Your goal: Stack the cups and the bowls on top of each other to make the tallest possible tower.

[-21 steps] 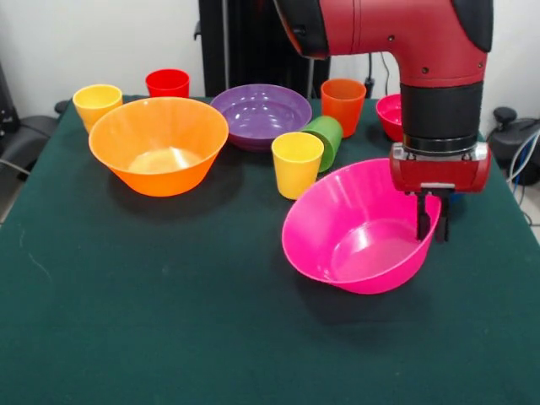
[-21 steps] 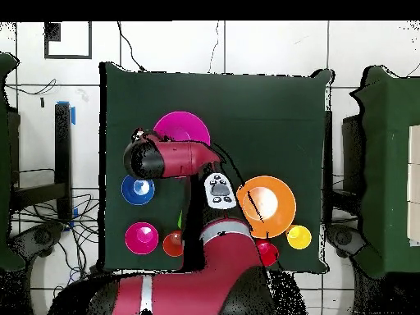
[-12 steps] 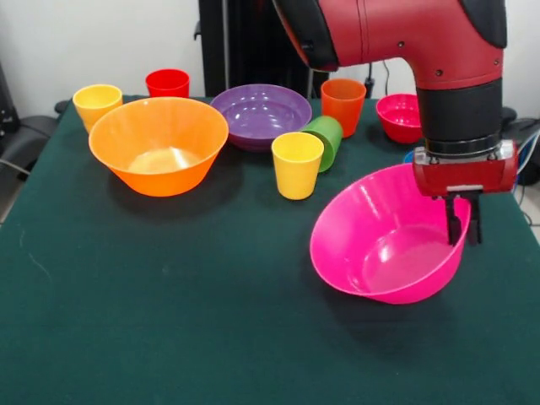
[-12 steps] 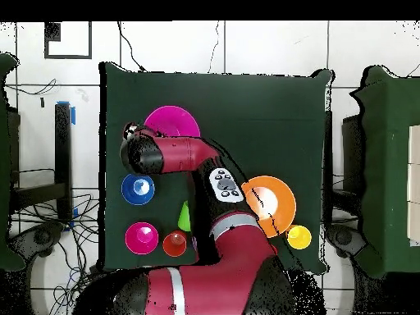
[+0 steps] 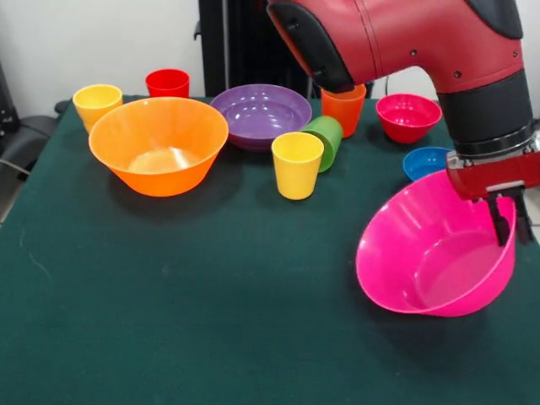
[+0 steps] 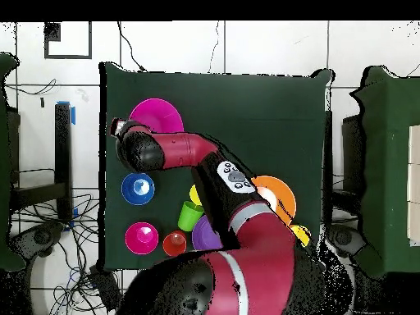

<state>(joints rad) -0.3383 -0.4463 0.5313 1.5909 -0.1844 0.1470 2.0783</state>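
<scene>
The Sawyer arm's black two-fingered gripper (image 5: 508, 221) is clamped on the rim of the large glossy hot-pink plastic bowl (image 5: 430, 257), one finger inside the wall, the other outside. The bowl hangs tilted, its mouth facing left in the front view, low over the dark green table (image 5: 169, 295) near its right edge. Just behind it sits the small blue plastic bowl (image 5: 424, 161), with the small crimson bowl (image 5: 408, 116) farther back.
</scene>
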